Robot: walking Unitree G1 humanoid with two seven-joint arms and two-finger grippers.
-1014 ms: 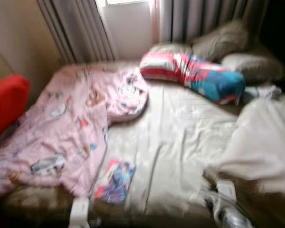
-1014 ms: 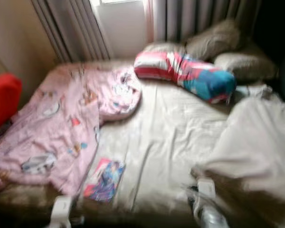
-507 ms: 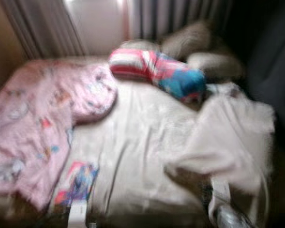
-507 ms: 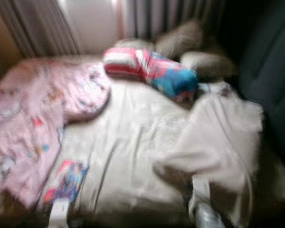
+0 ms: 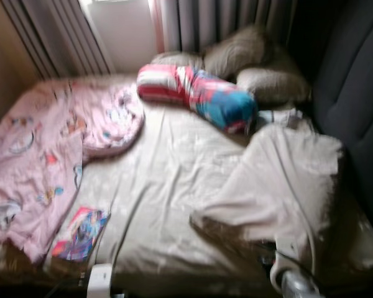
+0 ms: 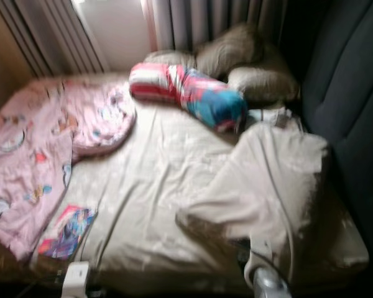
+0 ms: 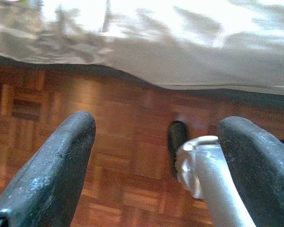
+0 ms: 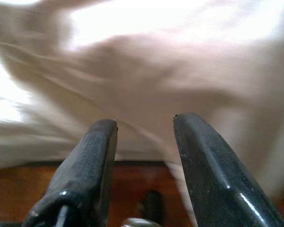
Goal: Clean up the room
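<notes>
Right claw (image 8: 144, 137), fingers spread, stays low beside the bed (image 5: 174, 180); camera swung right.

No legible text, label or number found; print on colourful booklet (image 5: 81, 234) and pink blanket (image 5: 43, 155) blurred beyond reading
</notes>
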